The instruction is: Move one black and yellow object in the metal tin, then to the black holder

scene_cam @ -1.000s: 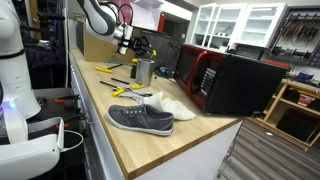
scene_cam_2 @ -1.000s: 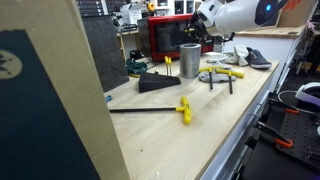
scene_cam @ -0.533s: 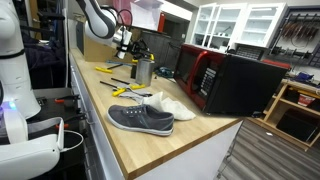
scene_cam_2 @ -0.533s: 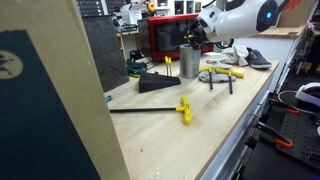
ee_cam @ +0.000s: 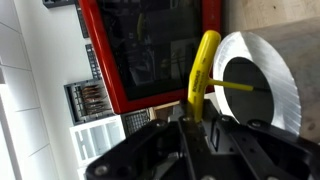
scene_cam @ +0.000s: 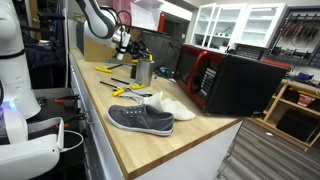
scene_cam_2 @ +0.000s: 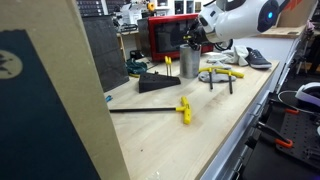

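Over the mouth of the metal tin (ee_cam: 285, 100), toward the far end of the worktop (scene_cam: 175, 150), the tool (ee_cam: 200, 125) hangs with the black and yellow object (ee_cam: 205, 65) in its grip. The tin looks light, narrow and free-standing. If the object's thin rod meets the rim instead of the opening, or the arm drifts sideways with the object inside, the can could tip or slide toward the red-framed appliance (scene_cam: 205, 78) close behind it. A release from too high could leave the long handle leaning on the rim and lever the tin over, or let the object bounce out onto the worktop. The later lift toward the black holder (scene_cam_2: 158, 84) could drag the tin up too, should the object jam against its wall. In the wrist view the jaws are drawn in to a narrow gap, clamped on the lower part of the yellow handle, with the rod reaching toward the tin's open mouth and nothing else touching them. Both exterior views place the tool just above the tin, but I cannot tell whether the object's tip is already below the rim
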You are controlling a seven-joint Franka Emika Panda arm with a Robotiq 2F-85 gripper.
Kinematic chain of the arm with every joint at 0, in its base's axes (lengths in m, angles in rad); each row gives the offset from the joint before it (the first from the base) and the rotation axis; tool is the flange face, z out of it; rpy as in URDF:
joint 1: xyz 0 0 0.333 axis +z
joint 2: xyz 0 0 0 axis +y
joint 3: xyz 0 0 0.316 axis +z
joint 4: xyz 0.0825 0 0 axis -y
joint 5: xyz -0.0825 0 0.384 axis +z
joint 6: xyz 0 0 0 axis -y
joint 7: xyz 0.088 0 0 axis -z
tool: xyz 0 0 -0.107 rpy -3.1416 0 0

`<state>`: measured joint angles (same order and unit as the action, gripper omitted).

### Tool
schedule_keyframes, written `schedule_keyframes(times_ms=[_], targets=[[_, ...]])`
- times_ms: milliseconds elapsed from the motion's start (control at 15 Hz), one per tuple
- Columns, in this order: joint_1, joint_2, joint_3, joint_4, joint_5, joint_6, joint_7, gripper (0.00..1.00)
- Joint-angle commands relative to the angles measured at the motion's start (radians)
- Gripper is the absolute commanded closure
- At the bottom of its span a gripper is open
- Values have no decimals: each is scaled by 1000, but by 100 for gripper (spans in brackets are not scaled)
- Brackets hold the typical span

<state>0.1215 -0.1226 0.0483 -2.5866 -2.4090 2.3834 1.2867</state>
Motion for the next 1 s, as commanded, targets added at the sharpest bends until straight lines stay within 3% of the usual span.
schedule_keyframes(times_ms=[0,133,467,667,800,933], targets=[[7,-16,-6,-13,-4,40,60,52],[4,-50,-15,-20,20,94,68,37],[-13,-168,-93,-35,168,388,-9,0],[-37,-233,-155,-49,324,555,-134,0],[-67,-247,-192,-70,494,676,-282,0],[-94,-249,-216,-114,653,727,-421,0]])
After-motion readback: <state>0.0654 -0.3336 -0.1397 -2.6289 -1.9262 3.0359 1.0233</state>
